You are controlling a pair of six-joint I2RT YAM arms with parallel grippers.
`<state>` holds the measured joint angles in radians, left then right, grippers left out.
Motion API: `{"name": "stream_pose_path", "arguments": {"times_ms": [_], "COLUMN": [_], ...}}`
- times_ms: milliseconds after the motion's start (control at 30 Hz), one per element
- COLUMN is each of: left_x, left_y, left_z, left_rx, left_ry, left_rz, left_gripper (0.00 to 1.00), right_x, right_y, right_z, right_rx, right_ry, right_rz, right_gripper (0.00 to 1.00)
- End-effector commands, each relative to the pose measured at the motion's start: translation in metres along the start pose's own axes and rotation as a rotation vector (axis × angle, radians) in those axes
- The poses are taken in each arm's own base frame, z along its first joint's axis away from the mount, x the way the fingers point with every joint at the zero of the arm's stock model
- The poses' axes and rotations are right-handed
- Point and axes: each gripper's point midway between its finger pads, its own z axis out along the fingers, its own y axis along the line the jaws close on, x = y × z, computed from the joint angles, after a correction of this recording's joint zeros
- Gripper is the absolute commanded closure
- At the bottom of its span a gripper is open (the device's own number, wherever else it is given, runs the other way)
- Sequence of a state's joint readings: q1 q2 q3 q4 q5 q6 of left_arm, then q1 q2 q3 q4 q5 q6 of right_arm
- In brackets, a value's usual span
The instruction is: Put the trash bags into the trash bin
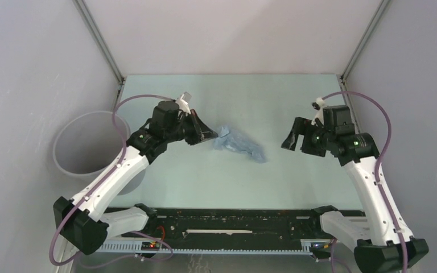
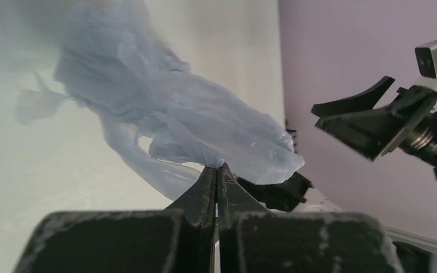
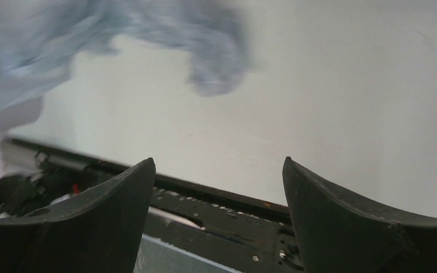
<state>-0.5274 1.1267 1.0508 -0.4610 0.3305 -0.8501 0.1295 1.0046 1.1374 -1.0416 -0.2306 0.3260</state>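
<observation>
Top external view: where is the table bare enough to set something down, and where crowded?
Bare: the far strip of table along the back wall, and the near strip before the black rail. Crowded: mid-table around the trash bag; trash bin left.

A: What sort of place?

B: Robotics lab, most likely, or a closed test cell inside one.

A: Judged from what?

B: From plain grey panel walls (image 1: 34,68) boxing in three sides, held on bare metal frame posts (image 1: 99,40). From a pale green table (image 1: 233,91) fitted snugly between them.

A: And the hardware?

B: White-and-black left arm (image 1: 114,176) and right arm (image 1: 370,182), bolted to a black rail (image 1: 233,224) at the near edge. Purple cables (image 1: 384,122) looping off each. Slotted white cable duct (image 1: 205,245) along the front, with loose wiring.
</observation>
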Motion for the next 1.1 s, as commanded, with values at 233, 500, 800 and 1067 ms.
{"name": "stream_pose_path", "arguments": {"times_ms": [233, 500, 800, 1067], "left_x": [0.013, 0.016, 0.021, 0.025], "left_y": [-0.064, -0.073, -0.072, -0.069], "left_z": [0.016, 0.018, 0.015, 0.016], "left_rx": [0.214, 0.24, 0.246, 0.243], "left_ry": [0.066, 0.067, 0.067, 0.078], "left_rz": [-0.045, -0.046, -0.045, -0.041], "left_gripper": [1.0, 1.0, 1.0, 1.0], "right_x": [0.003, 0.003, -0.013, -0.021], "right_y": [0.191, 0.169, 0.17, 0.169], "right_z": [-0.026, 0.005, 0.028, 0.053], "right_rx": [-0.646, -0.449, -0.425, -0.399], "right_ry": [0.067, 0.08, 0.021, 0.031], "right_rz": [-0.042, 0.116, 0.114, 0.148], "right_gripper": [0.09, 0.09, 0.15, 0.19]}}
